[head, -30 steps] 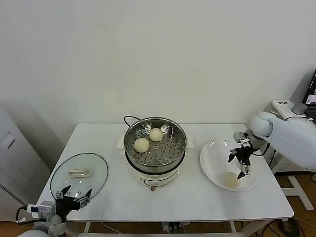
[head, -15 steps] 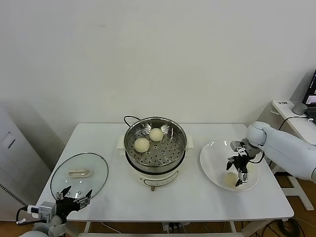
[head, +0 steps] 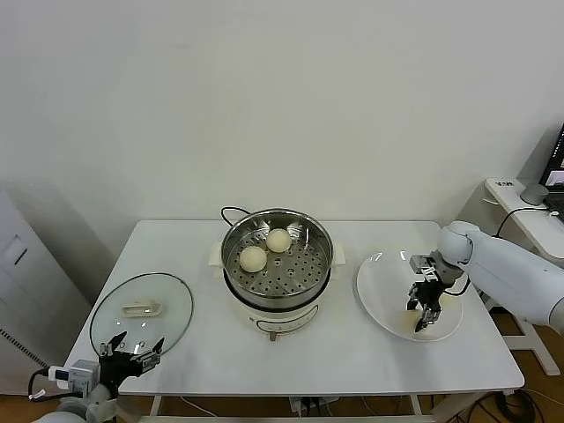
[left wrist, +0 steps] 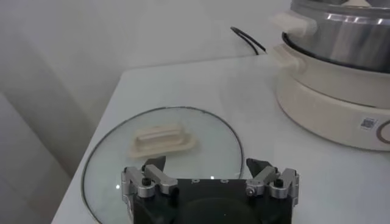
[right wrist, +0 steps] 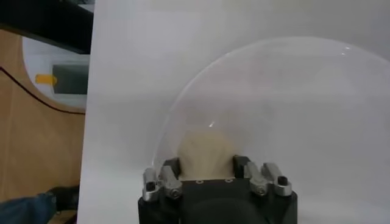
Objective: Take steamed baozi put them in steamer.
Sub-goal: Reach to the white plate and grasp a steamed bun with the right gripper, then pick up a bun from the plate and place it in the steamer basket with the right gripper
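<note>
Two steamed baozi [head: 253,258] [head: 278,241] lie in the steel steamer [head: 322,240] at the table's middle. Another baozi [right wrist: 206,153] rests on the white plate [head: 379,284] at the right. My right gripper [head: 423,314] is down on that plate, and its fingers [right wrist: 172,167] are closing around this bun, but it is not yet shut on it. In the head view the gripper hides most of the bun. My left gripper [head: 132,354] hangs open and holds nothing at the table's front left corner, close to the glass lid [head: 141,308].
The glass lid [left wrist: 164,140] with its white handle lies flat at the table's left. The steamer's cream pot body [left wrist: 341,91] stands between lid and plate, its black cord [head: 231,211] running behind it. A side table [head: 520,198] stands beyond the right edge.
My right gripper came down and forward over the plate and began closing from wide open around the baozi. The left arm stayed where it was.
</note>
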`<move>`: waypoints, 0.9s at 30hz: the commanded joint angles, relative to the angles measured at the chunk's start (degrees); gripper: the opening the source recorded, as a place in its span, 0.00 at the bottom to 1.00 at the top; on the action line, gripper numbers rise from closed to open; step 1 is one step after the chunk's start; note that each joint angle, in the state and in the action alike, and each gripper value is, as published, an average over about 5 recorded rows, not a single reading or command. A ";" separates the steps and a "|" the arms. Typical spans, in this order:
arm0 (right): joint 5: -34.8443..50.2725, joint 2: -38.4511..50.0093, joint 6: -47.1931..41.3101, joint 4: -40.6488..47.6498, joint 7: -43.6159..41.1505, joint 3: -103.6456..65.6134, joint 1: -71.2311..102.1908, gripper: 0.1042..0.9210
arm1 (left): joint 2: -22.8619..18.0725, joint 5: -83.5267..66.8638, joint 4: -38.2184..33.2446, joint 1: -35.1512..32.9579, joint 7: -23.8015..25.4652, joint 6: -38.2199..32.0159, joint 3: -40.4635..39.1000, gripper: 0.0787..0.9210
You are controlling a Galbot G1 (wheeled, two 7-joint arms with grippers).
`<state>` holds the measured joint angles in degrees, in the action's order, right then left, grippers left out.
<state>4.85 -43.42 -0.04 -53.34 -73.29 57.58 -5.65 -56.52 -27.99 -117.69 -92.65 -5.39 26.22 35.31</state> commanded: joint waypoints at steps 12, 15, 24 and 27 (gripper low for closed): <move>5.26 -3.31 9.17 -7.22 -3.76 2.71 -25.19 0.44 | 0.99 0.00 -0.08 -0.02 -0.05 0.18 -0.07 0.88; 6.14 -7.24 13.45 -7.15 -3.96 1.49 -27.61 0.44 | 0.99 0.00 -0.07 -0.05 -0.04 0.11 -0.09 0.88; 4.62 -18.10 25.93 -10.23 -3.22 -0.37 -28.69 0.44 | 0.88 0.00 -0.36 -0.34 -0.02 -0.06 -0.13 0.88; 3.39 -21.33 30.16 -11.76 -2.44 -0.52 -27.55 0.44 | 0.68 0.03 -0.37 -0.28 -0.02 -0.05 -0.29 0.88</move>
<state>8.99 -54.52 17.54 -61.72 -76.27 57.88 -29.55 -55.69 -27.99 -118.05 -92.94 -5.43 26.19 35.19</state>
